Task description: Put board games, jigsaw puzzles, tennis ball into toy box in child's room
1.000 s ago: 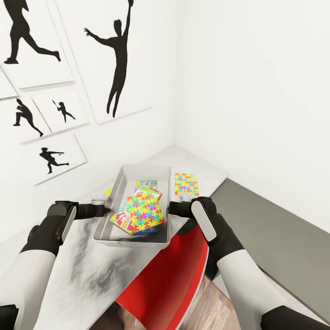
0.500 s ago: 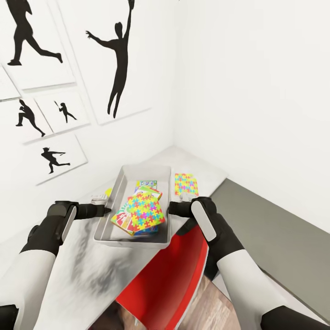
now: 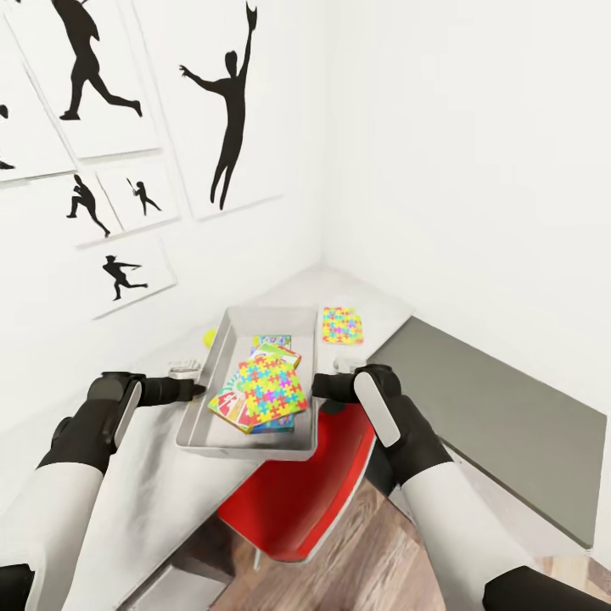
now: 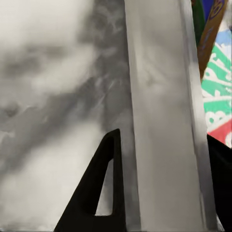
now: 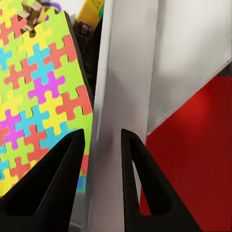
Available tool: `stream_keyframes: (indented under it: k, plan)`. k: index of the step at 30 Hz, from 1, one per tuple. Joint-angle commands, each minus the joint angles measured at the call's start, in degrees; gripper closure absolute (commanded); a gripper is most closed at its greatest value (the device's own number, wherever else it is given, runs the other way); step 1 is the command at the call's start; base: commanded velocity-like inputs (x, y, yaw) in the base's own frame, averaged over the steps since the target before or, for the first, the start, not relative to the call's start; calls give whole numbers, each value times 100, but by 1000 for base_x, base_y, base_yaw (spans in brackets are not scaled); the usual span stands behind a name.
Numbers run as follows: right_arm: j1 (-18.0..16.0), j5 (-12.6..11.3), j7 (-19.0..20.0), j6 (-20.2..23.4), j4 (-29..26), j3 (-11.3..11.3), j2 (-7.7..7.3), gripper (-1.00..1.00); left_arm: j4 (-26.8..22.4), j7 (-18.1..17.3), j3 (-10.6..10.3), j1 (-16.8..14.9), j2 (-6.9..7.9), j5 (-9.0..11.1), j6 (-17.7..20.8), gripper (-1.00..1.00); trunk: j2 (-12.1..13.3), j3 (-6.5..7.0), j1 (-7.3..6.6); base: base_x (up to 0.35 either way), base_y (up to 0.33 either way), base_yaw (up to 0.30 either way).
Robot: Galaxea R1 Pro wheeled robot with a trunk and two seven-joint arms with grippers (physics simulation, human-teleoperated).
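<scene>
The toy box (image 3: pixel 222 399) is held up above the table (image 3: pixel 161 475), partly past the table's front edge. The left gripper (image 3: pixel 193 389) is at the box's left wall and the right gripper (image 3: pixel 317 387) is at its right wall.

In the left wrist view, one black finger (image 4: pixel 99 193) is outside the grey wall (image 4: pixel 162 145) and the other finger is inside it. The wall sits between them, so the left gripper is closed on the box wall. In the right wrist view, the two fingers (image 5: pixel 53 188) stand one on each side of the box rim (image 5: pixel 116 121). They are close together and pinch the rim.

Inside the box lies a pile of toys. A puzzle (image 3: pixel 270 389) is on top, tilted. Under it a red, yellow and green game (image 3: pixel 226 406) sticks out at the left. More game boxes (image 3: pixel 273 346) peek out behind, and a blue edge shows under the front of the pile.

A second puzzle (image 3: pixel 341 325) lies flat on the table, just beside the far right corner of the box, not in it. The ball (image 3: pixel 209 338) is on the table by the box's far left side, against the outer wall.

A red chair (image 3: pixel 297 501) stands under the table's front edge, right below the box and between the two arms. To the right is a lower dark grey top (image 3: pixel 492 424). Black player pictures (image 3: pixel 229 110) hang on the white wall behind.
</scene>
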Motion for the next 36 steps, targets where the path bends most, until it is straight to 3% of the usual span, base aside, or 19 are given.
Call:
stream_keyframes:
  k: [1,21,36]
  plan:
    - [-7,-49,-64,12,-6,5,0,100,-5,-39,14,-4,2,-195,-26,100,-13,-11,0,-290,113,0]
    - [-7,-49,-64,13,-6,5,0,100,-5,-39,14,-4,2,-193,-26,100,-13,-11,0,-252,187,0]
    - [-7,-51,-64,13,-6,5,0,100,-5,-39,14,-4,4,-194,-26,100,-13,-11,0,-46,188,0]
